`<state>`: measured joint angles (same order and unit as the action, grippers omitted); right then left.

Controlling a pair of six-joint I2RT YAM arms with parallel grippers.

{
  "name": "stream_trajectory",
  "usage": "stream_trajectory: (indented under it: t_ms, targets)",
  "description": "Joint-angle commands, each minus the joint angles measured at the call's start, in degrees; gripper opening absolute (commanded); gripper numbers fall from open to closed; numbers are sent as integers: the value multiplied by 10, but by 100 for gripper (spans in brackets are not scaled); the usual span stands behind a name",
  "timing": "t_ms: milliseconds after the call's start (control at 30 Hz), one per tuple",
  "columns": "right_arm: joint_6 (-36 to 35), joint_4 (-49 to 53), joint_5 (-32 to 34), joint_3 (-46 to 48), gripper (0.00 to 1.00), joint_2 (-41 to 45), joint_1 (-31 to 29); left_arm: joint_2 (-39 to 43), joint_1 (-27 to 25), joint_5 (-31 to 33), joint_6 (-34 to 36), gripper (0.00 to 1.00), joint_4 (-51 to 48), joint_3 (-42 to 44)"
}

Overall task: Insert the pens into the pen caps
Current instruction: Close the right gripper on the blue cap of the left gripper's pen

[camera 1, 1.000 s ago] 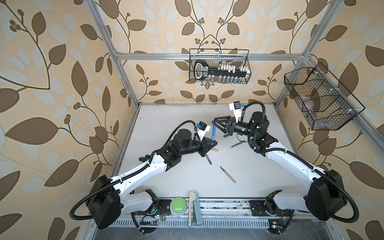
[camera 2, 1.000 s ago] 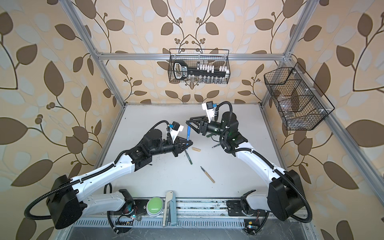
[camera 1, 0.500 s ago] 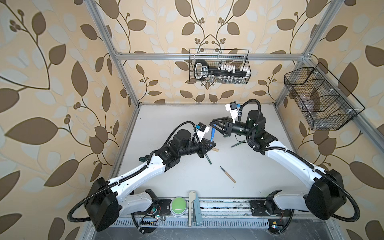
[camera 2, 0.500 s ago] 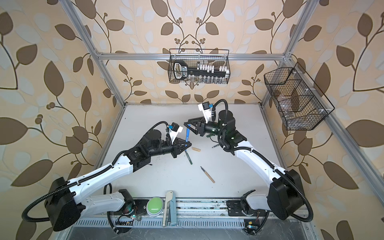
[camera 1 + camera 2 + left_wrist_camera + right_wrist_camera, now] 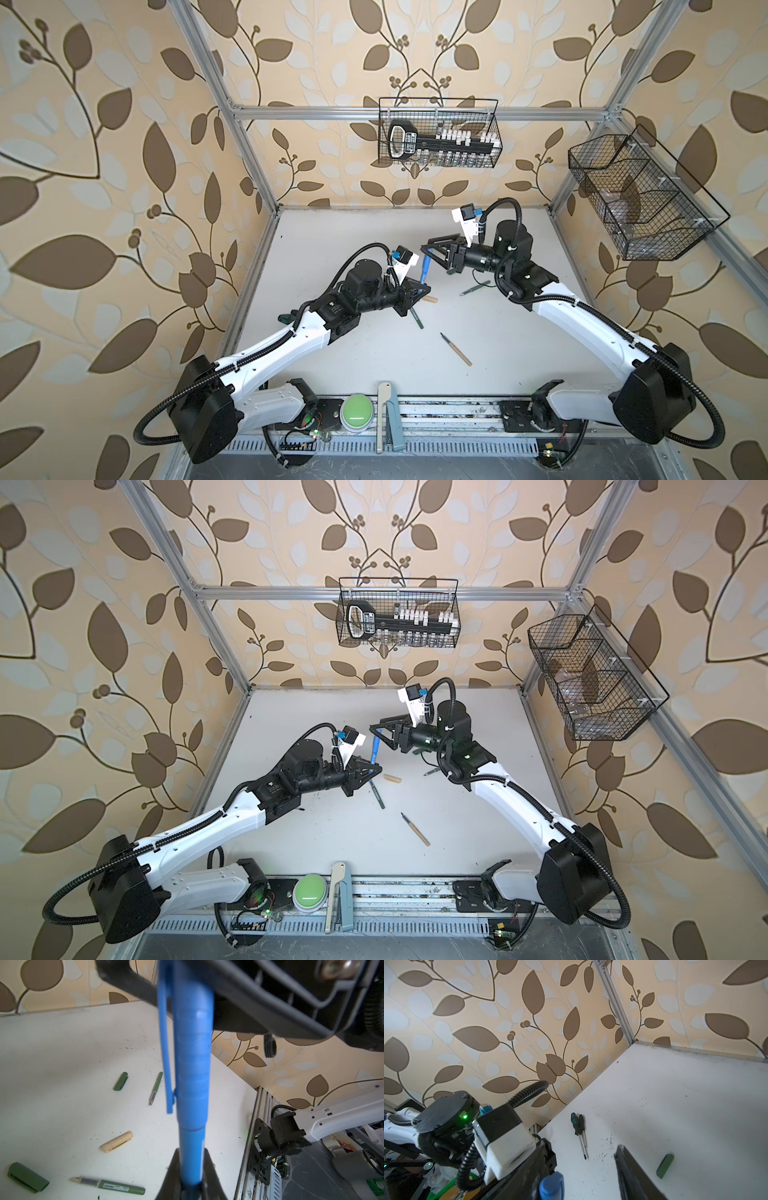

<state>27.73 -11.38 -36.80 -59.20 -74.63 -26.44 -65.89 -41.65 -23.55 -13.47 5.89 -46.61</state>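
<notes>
Wider than second ago: right gripper (image 5: 432, 255) jaws, loose either side of blue cap (image 5: 192, 1053), gripping nothing; left gripper (image 5: 419, 289) clamped on blue pen (image 5: 191, 1142) barrel, raised over mid-table. Back half of table (image 5: 353, 232) bare, open room to rear wall. Hung rear basket (image 5: 384, 116) holds black tool, white blocks; side basket (image 5: 673, 245) contents unclear. Pen axis steep, capped end up, cap on. Flat nearby: tan cap (image 5: 432, 298), green pen (image 5: 417, 318), tan pen (image 5: 456, 350).
</notes>
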Motion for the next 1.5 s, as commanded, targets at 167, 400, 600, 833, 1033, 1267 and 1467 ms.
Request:
stream_trajectory:
  t_ms: [167,400,600,833,1033,1267,1467]
  targets:
    - [-6,25,26,-16,55,27,17,23,-5,-4,23,0,31,-7]
    - [-25,36,27,-13,53,22,-9,2,-5,-6,28,0,6,-25]
    - [-29,46,27,-10,51,12,-17,-5,-5,-4,28,0,9,-25]
    - [-22,50,26,-7,49,-4,-24,-2,-5,1,28,0,10,-24]
    - [-6,43,20,-6,31,-15,-34,-1,-5,53,28,0,2,-24]
    - [27,46,15,3,8,-34,-43,13,-5,184,36,0,18,-27]
    - [56,42,-1,30,0,-61,-71,-7,-4,267,76,0,87,-56]
